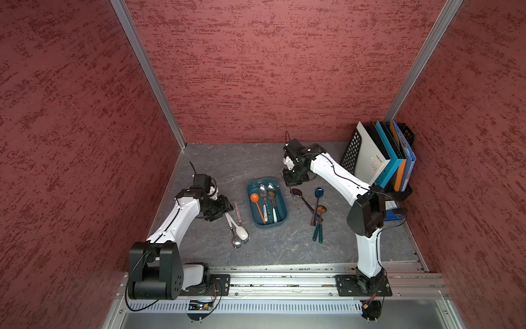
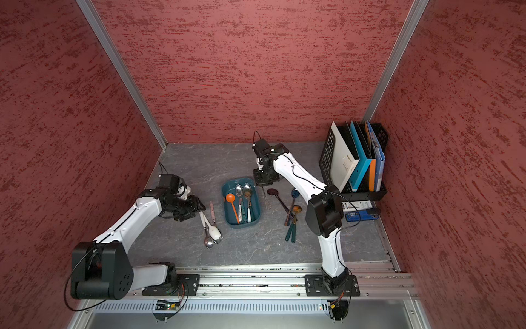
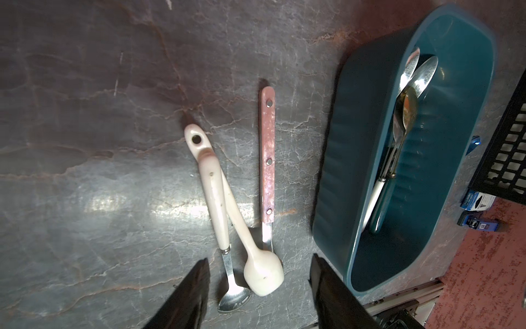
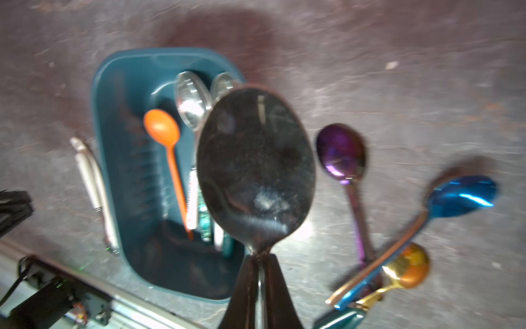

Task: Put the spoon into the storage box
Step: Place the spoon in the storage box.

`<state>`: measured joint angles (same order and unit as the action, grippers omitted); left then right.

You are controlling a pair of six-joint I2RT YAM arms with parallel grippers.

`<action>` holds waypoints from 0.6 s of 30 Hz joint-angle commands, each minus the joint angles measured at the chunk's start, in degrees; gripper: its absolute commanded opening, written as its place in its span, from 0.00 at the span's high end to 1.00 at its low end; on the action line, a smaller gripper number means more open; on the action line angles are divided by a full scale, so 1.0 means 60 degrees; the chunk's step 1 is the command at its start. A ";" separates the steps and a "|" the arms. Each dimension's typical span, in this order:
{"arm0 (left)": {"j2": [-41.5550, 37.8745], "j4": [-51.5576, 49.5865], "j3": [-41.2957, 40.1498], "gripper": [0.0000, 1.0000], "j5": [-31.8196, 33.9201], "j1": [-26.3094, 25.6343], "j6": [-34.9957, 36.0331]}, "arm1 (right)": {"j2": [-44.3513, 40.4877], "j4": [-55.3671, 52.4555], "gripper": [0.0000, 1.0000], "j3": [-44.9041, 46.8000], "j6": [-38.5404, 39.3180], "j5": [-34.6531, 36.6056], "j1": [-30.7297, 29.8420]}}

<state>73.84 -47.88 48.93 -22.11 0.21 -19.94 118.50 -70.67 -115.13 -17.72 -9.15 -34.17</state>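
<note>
Two arms: both work above the grey surface (image 1: 216, 171), with the storage box (image 1: 270, 225) between them.
Left arm: stretched low and forward, wrist turned toward the box. The left gripper (image 3: 259, 259) hangs above three loose spoons, its jaws parted and empty.
Loose spoons, left: the cream-handled spoon (image 3: 213, 185), white ceramic spoon (image 3: 263, 273) and pink-handled spoon (image 3: 267, 153) lie bunched just beside the box, outside it.
Storage box: holds several spoons, an orange spoon (image 4: 162, 129) among them.
Right arm: reached out, wrist folded downward by the box's far corner. The right gripper (image 4: 261, 256) has its jaws clamped on the neck of a dark spoon (image 4: 256, 165), the bowl pointing away from the wrist.
Step in hand: probably carrying the dark spoon in. It should be centred over the box, aligned lengthwise and lowered before release.
Loose spoons, right: the purple spoon (image 4: 340, 151), blue spoon (image 4: 461, 196) and gold spoon (image 4: 410, 265) lie on the surface.
</note>
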 commanded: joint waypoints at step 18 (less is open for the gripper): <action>-0.0456 0.0204 -0.0317 0.40 -0.0343 0.0291 -0.0057 | 0.2157 0.0329 0.92 -0.0776 -0.0770 -0.0583 -0.0871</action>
<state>71.88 -47.51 47.31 -23.29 1.69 -20.36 129.97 -69.73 -117.27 -22.11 -12.29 -39.29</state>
